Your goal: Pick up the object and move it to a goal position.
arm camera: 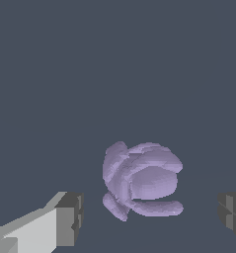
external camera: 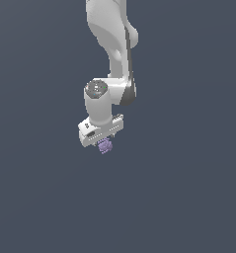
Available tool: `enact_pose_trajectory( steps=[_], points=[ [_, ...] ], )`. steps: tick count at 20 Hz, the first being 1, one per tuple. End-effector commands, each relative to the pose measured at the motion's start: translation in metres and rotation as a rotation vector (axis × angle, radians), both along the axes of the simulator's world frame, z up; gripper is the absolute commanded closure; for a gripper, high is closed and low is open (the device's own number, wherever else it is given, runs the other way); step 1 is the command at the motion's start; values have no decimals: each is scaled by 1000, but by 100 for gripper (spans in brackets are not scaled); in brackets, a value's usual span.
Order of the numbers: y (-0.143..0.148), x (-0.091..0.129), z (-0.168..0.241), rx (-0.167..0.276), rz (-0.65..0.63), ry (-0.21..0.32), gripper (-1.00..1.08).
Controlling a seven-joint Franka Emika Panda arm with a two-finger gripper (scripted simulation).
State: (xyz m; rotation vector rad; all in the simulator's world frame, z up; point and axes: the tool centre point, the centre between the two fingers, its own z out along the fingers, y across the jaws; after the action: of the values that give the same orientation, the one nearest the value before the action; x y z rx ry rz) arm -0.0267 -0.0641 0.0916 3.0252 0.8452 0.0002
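Observation:
The object [arm camera: 141,180] is a small lumpy pale-purple chunk lying on the flat dark grey surface. In the exterior view the object [external camera: 105,146] peeks out just under the white hand. My gripper [external camera: 102,142] hangs straight above it and is open. In the wrist view the gripper [arm camera: 151,217] straddles the chunk. One dark fingertip [arm camera: 70,220] and the other fingertip [arm camera: 232,215] stand on either side of it, each with a clear gap to it. Neither pad touches the chunk.
The white arm [external camera: 112,49] reaches down from the top of the exterior view. The dark grey ground [external camera: 188,197] spreads evenly all around, with no other objects in view.

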Motion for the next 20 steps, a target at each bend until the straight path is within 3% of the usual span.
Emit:
enact_pose_trajectory(
  steps=[1,20],
  points=[
    [0,-1,-2,0,10,0,-92],
    [0,-1,-52,0,11,0,-92]
  ],
)
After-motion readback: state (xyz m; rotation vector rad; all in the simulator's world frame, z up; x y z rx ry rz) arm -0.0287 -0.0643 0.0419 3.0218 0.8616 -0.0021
